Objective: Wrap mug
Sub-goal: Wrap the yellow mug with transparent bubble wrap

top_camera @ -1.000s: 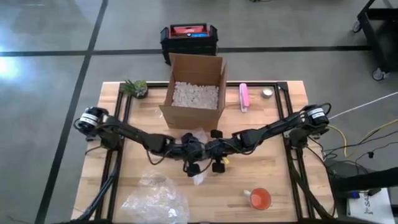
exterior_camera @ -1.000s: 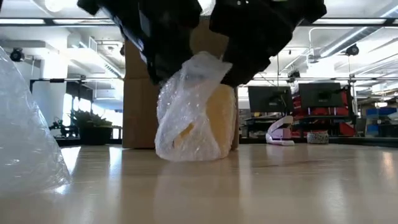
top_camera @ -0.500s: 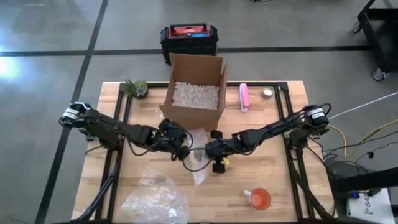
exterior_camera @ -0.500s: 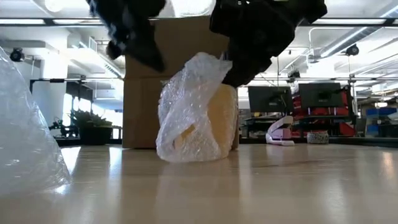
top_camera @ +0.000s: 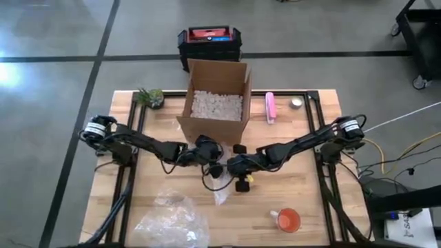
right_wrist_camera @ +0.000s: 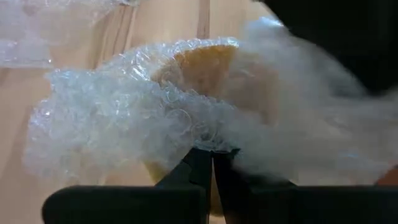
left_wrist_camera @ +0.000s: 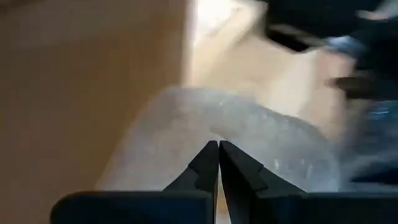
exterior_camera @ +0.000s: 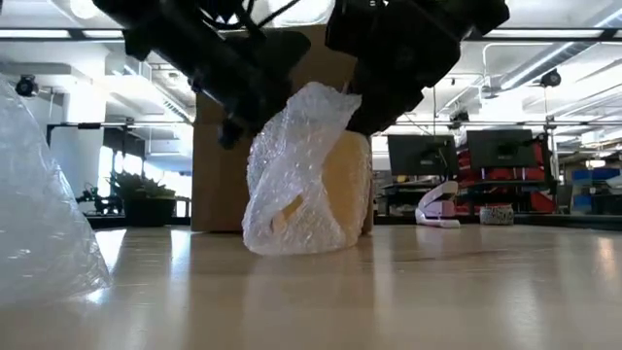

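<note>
The wrapping is partway done: the yellow mug [exterior_camera: 335,199] stands on the wooden surface [top_camera: 289,193] just in front of the cardboard box [top_camera: 216,98], loosely draped in bubble wrap [exterior_camera: 292,175]. The right tool [right_wrist_camera: 211,163] is pinched shut on a fold of that wrap at the mug's top. The left tool [left_wrist_camera: 218,155], fingers together and holding nothing, hovers beside the mug on its other side.

Next, probably, the left tool must open and catch the loose flap, then draw it round. The box crowds the far side; free surface lies on the near side.
</note>
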Tool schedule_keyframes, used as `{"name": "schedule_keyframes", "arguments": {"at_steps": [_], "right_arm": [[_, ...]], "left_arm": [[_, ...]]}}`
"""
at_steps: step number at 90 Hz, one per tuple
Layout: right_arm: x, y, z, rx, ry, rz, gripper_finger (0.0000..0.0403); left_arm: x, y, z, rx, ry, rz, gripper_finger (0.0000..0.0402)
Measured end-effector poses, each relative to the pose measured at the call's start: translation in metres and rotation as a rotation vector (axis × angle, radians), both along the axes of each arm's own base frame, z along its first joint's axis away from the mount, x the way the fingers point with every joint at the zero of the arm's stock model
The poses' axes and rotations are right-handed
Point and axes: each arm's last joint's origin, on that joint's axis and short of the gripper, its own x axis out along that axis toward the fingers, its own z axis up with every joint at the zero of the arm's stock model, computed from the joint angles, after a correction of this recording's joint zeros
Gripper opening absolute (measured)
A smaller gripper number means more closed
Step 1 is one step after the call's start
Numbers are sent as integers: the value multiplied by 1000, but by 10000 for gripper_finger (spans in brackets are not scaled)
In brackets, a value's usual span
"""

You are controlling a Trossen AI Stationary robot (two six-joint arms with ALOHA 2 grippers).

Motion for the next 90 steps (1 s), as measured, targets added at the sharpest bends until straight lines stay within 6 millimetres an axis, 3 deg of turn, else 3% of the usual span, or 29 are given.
{"name": "schedule_keyframes", "arguments": {"at_steps": [18, 50, 73, 90], "right_arm": [[0, 0, 0, 1, 0, -1, 2], [1, -1, 1, 27, 5, -30, 2], [0, -1, 36, -11, 85, -23, 2], [7, -1, 52, -69, 27, 3, 2]], "left_arm": [[-1, -11, 4, -43, -2, -214, 0], [10, -19, -38, -18, 127, -237, 0], [10, -19, -40, -13, 123, -211, 0], [10, -19, -38, -14, 116, -211, 0]]}}
